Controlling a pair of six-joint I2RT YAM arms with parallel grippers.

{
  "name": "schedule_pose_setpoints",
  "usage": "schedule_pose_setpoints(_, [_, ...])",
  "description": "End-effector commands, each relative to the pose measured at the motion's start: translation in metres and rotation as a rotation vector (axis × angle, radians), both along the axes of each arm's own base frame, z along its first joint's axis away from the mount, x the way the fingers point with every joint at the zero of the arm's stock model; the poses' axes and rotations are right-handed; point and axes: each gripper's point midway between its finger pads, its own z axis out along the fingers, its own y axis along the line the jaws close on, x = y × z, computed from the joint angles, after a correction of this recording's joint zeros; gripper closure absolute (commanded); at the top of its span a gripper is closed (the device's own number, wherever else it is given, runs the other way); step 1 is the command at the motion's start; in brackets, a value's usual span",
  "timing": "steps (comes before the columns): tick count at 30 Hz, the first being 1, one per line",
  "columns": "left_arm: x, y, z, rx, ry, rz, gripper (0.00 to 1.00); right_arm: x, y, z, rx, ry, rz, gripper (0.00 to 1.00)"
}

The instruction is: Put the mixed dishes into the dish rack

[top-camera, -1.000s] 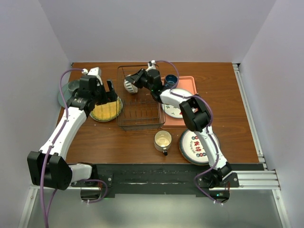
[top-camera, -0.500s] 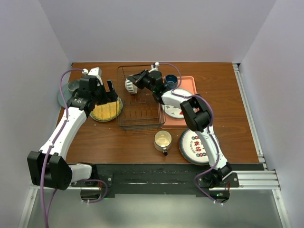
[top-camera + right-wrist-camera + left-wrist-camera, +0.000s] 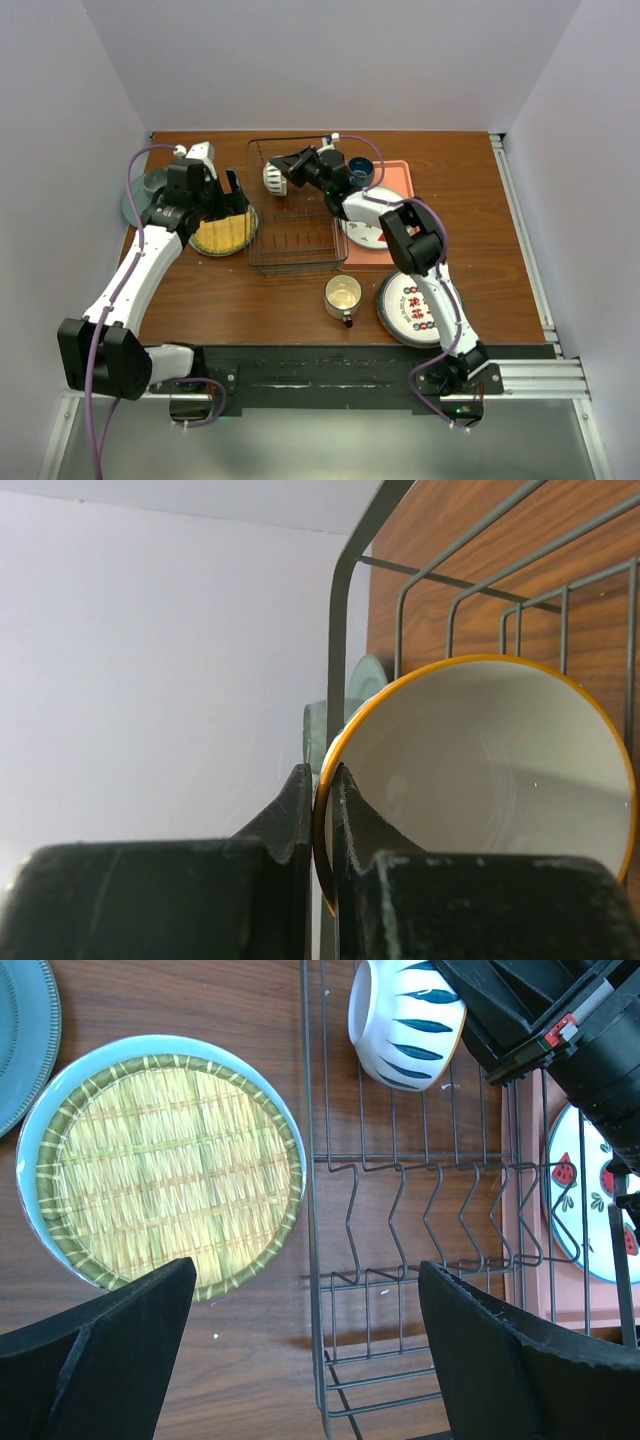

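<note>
While the right end effector (image 3: pixel 284 170) pinches the bowl (image 3: pixel 271 179) at the far end of the dish rack (image 3: pixel 251 222), the left end effector (image 3: pixel 226 194) hangs wide open.
The bowl, cream inside and teal-striped outside, tilts on its side in the rack's far left corner, its orange rim clamped between the fingers (image 3: pixel 297 802); whether it touches the wires cannot be told. On the counter (image 3: pixel 470 200), the yellow textured plate (image 3: pixel 220 236) lies just beside the rack's left wall, below the left end effector.

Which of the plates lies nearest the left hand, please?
The yellow woven plate, partly under the open left hand; the mint-green plate lies farther left, the watermelon plate and teal-rimmed plate beyond the dish rack.
</note>
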Motion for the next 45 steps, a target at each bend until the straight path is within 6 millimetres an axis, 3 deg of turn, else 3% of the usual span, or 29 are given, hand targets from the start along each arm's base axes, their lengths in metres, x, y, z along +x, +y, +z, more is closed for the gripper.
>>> schedule_pose_setpoints(1, [0.003,-0.001,0.011,-0.021,-0.043,0.001,0.02,-0.001,0.006,0.024,0.074,-0.044,0.036,1.0])
schedule_pose_setpoints(7, [0.002,-0.002,0.009,-0.029,-0.04,-0.002,0.02,0.0,0.009,0.0,0.063,0.003,0.047,1.0])
schedule_pose_setpoints(12, [0.001,-0.002,0.009,-0.027,-0.037,-0.001,0.02,0.001,0.016,-0.008,0.074,0.02,0.055,1.0])
schedule_pose_setpoints(17, [0.001,-0.003,0.008,-0.031,-0.036,-0.004,0.02,-0.001,0.009,-0.009,0.03,0.016,0.036,1.0])
schedule_pose_setpoints(20, [0.001,-0.003,0.008,-0.033,-0.037,-0.006,0.02,0.0,0.003,-0.02,-0.041,0.035,0.016,0.99])
schedule_pose_setpoints(26, [0.001,-0.004,0.01,-0.038,-0.041,-0.009,0.02,0.0,-0.012,-0.036,-0.196,0.06,-0.027,0.78])
schedule_pose_setpoints(30, [0.001,-0.004,0.01,-0.039,-0.041,-0.012,0.02,0.002,-0.02,-0.044,-0.253,0.082,-0.047,0.75])
schedule_pose_setpoints(36, [0.001,-0.004,0.01,-0.039,-0.039,-0.01,0.02,0.003,-0.03,-0.062,-0.325,0.141,-0.074,0.6])
schedule_pose_setpoints(45, [0.001,-0.006,0.008,-0.046,-0.04,-0.014,0.02,0.006,-0.047,-0.074,-0.424,0.191,-0.125,0.51])
